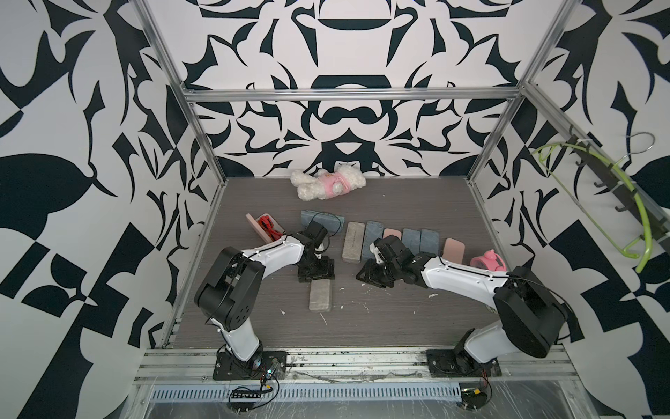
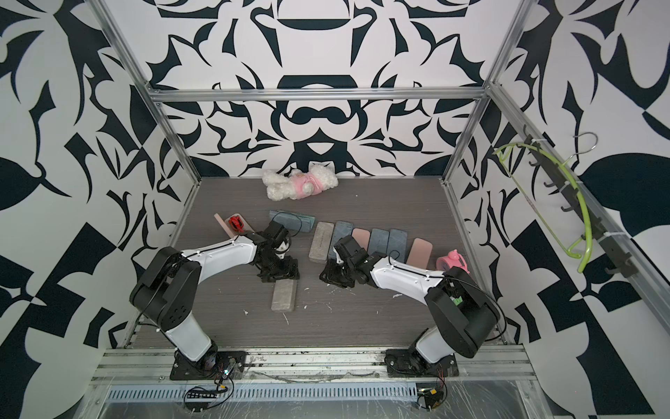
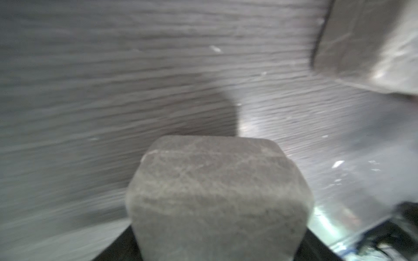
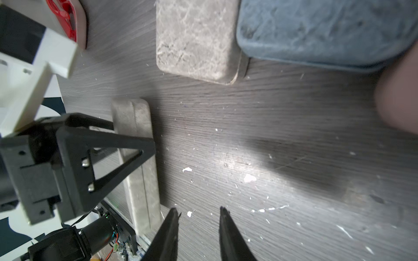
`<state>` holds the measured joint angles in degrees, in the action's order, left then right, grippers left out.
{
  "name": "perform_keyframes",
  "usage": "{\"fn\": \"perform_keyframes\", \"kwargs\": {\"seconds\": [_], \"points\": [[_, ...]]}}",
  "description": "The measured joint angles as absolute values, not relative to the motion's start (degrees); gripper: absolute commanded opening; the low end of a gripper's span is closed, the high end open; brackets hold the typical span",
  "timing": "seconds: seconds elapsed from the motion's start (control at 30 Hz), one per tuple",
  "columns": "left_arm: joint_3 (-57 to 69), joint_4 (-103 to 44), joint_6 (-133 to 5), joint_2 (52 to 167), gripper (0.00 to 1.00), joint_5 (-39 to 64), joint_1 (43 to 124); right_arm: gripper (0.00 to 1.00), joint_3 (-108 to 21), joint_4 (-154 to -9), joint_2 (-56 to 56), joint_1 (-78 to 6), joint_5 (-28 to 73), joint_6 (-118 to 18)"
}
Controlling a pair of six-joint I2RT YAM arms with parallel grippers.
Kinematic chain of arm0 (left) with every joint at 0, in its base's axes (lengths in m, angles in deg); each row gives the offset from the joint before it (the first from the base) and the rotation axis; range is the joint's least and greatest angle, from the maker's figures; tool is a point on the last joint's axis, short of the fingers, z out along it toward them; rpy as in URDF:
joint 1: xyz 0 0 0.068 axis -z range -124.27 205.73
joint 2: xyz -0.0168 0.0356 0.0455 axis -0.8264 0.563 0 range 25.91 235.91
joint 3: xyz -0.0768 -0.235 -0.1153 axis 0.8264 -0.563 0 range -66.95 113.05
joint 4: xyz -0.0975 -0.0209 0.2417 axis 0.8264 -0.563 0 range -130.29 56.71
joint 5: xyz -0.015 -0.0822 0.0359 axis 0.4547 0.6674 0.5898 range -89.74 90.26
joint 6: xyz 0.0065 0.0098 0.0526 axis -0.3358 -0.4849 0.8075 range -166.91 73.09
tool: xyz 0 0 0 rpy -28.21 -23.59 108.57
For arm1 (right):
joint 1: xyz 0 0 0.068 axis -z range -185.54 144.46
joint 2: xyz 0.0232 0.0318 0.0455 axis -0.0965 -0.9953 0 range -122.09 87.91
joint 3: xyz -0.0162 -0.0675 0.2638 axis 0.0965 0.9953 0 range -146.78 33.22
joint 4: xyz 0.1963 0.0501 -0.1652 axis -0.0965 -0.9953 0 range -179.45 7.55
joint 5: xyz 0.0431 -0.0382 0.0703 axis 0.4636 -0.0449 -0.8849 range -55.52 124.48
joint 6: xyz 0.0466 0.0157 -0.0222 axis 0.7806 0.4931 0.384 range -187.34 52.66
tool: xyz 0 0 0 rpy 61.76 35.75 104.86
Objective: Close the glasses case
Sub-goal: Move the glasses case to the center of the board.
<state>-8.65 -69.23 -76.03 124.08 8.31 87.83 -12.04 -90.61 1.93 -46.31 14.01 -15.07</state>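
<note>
Black plastic fingers (image 4: 148, 144) of the left gripper (image 1: 315, 277) stand spread wide, straddling the far end of a grey marbled glasses case (image 1: 320, 297) and gripping it between them. The case lies flat on the wood-grain table (image 1: 398, 319), at seven o'clock from its centre, its lid apparently down along a thin seam. It looks like a light, rigid shell with a grippy textured skin, best held across its narrow width. At three o'clock from it, the right gripper (image 4: 198, 209) hovers, fingers parted and empty.
</note>
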Motion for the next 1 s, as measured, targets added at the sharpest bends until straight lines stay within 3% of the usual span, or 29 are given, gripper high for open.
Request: {"fn": "perform_keyframes", "kwargs": {"seconds": [0.17, 0.53, 0.8, 1.0], "points": [[-8.2, -70.8, -75.1, 124.1, 0.96, 4.2, 88.0, 0.35, -11.5, -90.7, 2.0, -46.3, 13.6, -15.1], [-11.9, -73.4, -76.4, 120.6, 0.97, 1.2, 89.9, 0.35, -11.3, -90.8, 1.9, -46.3, 13.4, -15.1], [-12.3, -74.9, -77.5, 118.8, 0.87, 1.1, 91.4, 0.35, -11.3, -90.8, 1.3, -46.3, 13.2, -15.2], [-12.3, -74.6, -77.4, 119.4, 0.86, 1.2, 91.4, 0.35, -11.3, -90.8, 1.3, -46.3, 13.2, -15.2]]}}
